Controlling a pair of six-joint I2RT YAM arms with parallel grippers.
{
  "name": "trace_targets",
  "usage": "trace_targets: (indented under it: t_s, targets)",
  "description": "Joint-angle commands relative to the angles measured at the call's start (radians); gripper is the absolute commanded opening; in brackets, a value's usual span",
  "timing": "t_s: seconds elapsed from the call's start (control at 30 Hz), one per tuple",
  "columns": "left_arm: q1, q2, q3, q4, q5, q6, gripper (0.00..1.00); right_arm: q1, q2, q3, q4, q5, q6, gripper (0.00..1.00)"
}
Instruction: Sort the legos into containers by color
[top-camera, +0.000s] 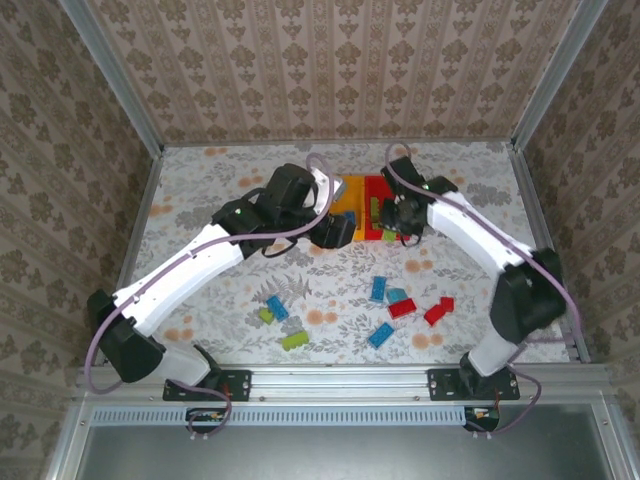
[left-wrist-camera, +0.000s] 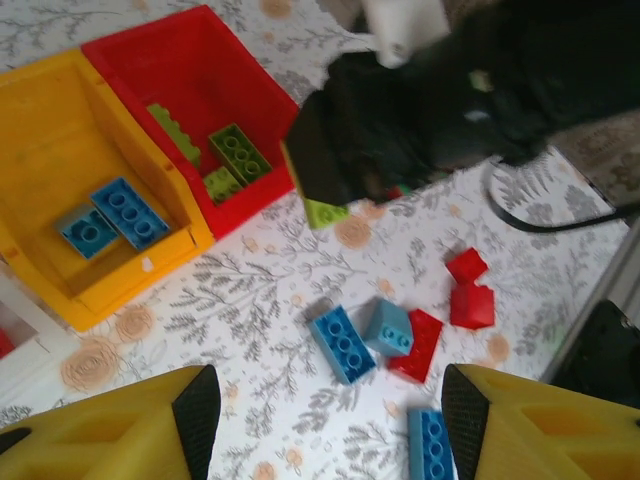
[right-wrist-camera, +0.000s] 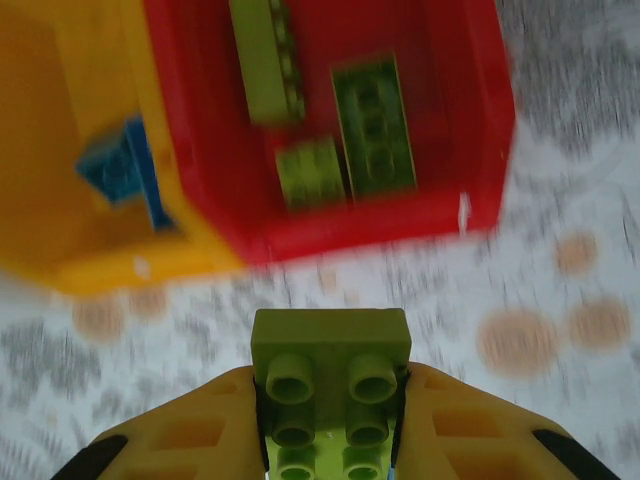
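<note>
Clamped in the right tool (right-wrist-camera: 330, 400): lime green lego (right-wrist-camera: 331, 345), studs facing the wrist, long axis along the fingers. Ahead of its tip, the red container (right-wrist-camera: 400, 225). Left tool (left-wrist-camera: 330, 400) open, empty.

The red bin (left-wrist-camera: 200, 65) and the yellow-orange bin (left-wrist-camera: 40, 150) stand side by side, touching, toward the tabletop's far edge; the red bin holds three green legos (left-wrist-camera: 240, 152), lying flat; the yellow-orange bin holds two blue legos (left-wrist-camera: 130, 212); a lime brick (right-wrist-camera: 330, 350) sits studs-up, clamped in the right pincer (right-wrist-camera: 330, 395), just in front of the red bin; nine loose legos (top-camera: 380, 334), blue, red and lime, lie scattered toward the near edge.
</note>
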Motion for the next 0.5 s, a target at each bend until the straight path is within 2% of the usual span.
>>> trace_targets:
  t_s: [0.0,0.2,0.33,0.47]
  targets:
    - [0.019,0.044,0.042,0.031,-0.018,-0.019,0.64,-0.045,0.147,0.161,0.041,0.060,-0.112,0.29]
    - [0.023,0.091,0.068,0.049,-0.006,-0.017,0.64,-0.097,0.401,0.447,-0.029,0.047,-0.123,0.29]
    - [0.023,0.102,0.061,0.056,0.004,-0.014,0.64,-0.099,0.468,0.480,-0.027,0.031,-0.105,0.32]
    - [0.020,0.119,0.054,0.059,0.032,-0.013,0.64,-0.101,0.480,0.452,-0.001,0.035,-0.095,0.40]
